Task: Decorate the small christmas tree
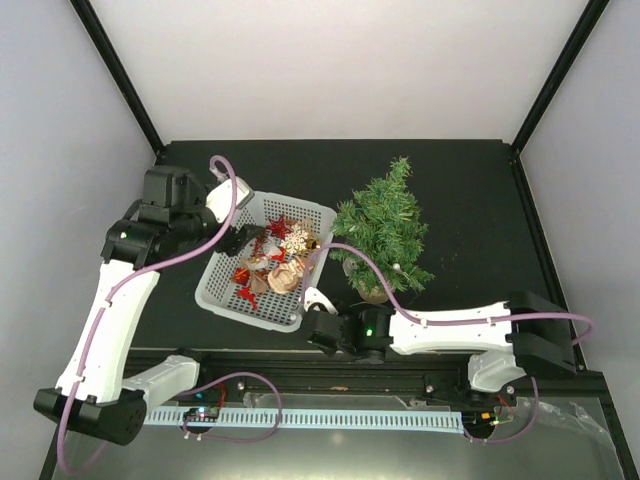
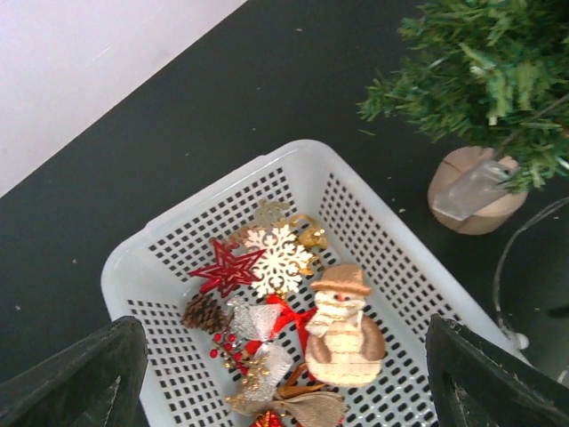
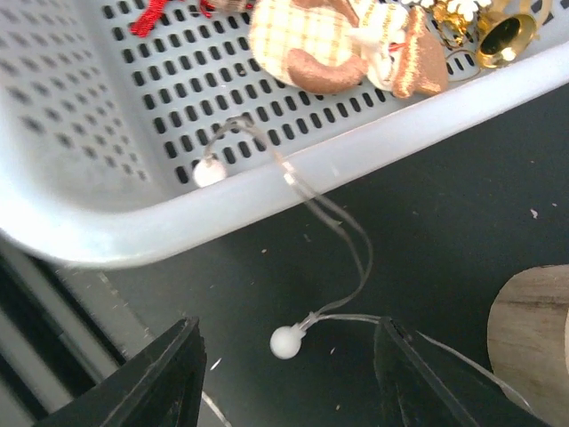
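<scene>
The left pincer [image 1: 238, 238] hovers over the far end of the white basket [image 2: 293, 151], its two fingers spread wide apart with nothing between them. Directly beneath it, inside the basket, lie a snowman [image 2: 343, 326], a pale snowflake [image 2: 280, 260], a red star [image 2: 224, 269] and a pine cone [image 2: 204, 312], with ribbon and other bits mixed among them. From this pincer, the small christmas tree [image 1: 385, 225] stands upright on the dark worktop [image 1: 470, 200], ahead and to its right, outside the basket and just beside the basket's wall. In the left wrist view its tan base [image 2: 498, 215] shows past the basket's rim, under the green branches.

The right pincer [image 3: 286, 351] sits low over the worktop at the near corner of the basket, its fingers also parted and clamped on nothing. A thin clear beaded strand [image 3: 342, 222] drapes over the basket's rim and down onto the worktop. One white bead [image 3: 284, 341] lies in the gap between the fingers, touching neither, and another rests against the inside of the basket wall. Further ahead, inside the basket, a gold bell [image 3: 502, 31] lies beside the snowman. The tree's base is close to this pincer, just off its right finger at the edge of the right wrist view. From above, the tree rises ahead and to the right of the pincer.
</scene>
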{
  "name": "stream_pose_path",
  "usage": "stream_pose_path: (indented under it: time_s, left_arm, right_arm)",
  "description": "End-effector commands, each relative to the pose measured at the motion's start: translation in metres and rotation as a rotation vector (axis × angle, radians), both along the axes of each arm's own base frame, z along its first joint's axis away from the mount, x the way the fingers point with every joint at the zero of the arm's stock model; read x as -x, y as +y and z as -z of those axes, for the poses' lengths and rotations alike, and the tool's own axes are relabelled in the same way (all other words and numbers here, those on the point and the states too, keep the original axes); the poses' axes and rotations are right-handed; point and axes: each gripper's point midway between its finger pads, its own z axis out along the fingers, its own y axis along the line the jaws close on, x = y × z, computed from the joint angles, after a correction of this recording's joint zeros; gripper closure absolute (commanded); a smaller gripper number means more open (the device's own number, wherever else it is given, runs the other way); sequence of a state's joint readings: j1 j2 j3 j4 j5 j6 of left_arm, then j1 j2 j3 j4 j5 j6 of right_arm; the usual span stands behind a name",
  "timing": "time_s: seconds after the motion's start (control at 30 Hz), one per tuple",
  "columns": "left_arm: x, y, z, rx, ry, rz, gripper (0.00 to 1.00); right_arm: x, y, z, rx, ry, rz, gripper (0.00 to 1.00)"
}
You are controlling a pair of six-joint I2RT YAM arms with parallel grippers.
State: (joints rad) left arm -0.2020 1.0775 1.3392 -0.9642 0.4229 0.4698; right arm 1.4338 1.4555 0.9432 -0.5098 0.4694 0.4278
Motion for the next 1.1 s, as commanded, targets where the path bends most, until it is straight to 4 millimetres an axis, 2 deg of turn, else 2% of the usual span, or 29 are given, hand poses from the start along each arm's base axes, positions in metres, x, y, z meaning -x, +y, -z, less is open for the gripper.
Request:
stream_pose_path:
  time_s: [0.0, 0.27, 0.33, 0.43, 0.6, 0.67, 0.87, 1.0, 1.07]
  left_arm:
    - [0.022, -0.010, -0.010, 0.063, 0.040, 0.047, 0.15]
    - [0.033, -0.012, -0.012, 0.087, 0.036, 0.061, 0.14]
    - [0.035, -0.013, -0.010, 0.093, 0.042, 0.066, 0.14]
    - [0.037, -0.013, -0.009, 0.096, 0.044, 0.067, 0.14]
    - [0.039, -0.015, -0.008, 0.117, 0.047, 0.076, 0.14]
    - [0.041, -0.017, -0.006, 0.123, 0.054, 0.080, 0.14]
    - [0.043, -0.015, -0.005, 0.122, 0.049, 0.071, 0.14]
    - [0.045, -0.012, -0.003, 0.110, 0.046, 0.064, 0.14]
    - [0.046, -0.012, -0.002, 0.105, 0.047, 0.063, 0.14]
  right_arm:
    - [-0.020, 0.008, 0.005, -0.050, -0.008, 0.044, 0.47]
    - [-0.044, 0.015, 0.017, -0.050, 0.008, 0.045, 0.49]
    - [-0.046, 0.019, 0.017, -0.057, 0.014, 0.035, 0.52]
    - [-0.046, 0.026, 0.017, -0.061, 0.018, 0.015, 0.64]
    - [-0.040, 0.029, 0.016, -0.073, 0.040, -0.013, 0.92]
    - [-0.038, 0.028, 0.010, -0.089, 0.046, -0.018, 0.99]
    - [-0.030, 0.017, -0.027, -0.155, 0.034, -0.040, 0.99]
    - [-0.021, 0.004, -0.075, -0.248, 0.007, -0.076, 0.99]
    - [-0.014, -0.002, -0.106, -0.313, -0.005, -0.114, 0.99]
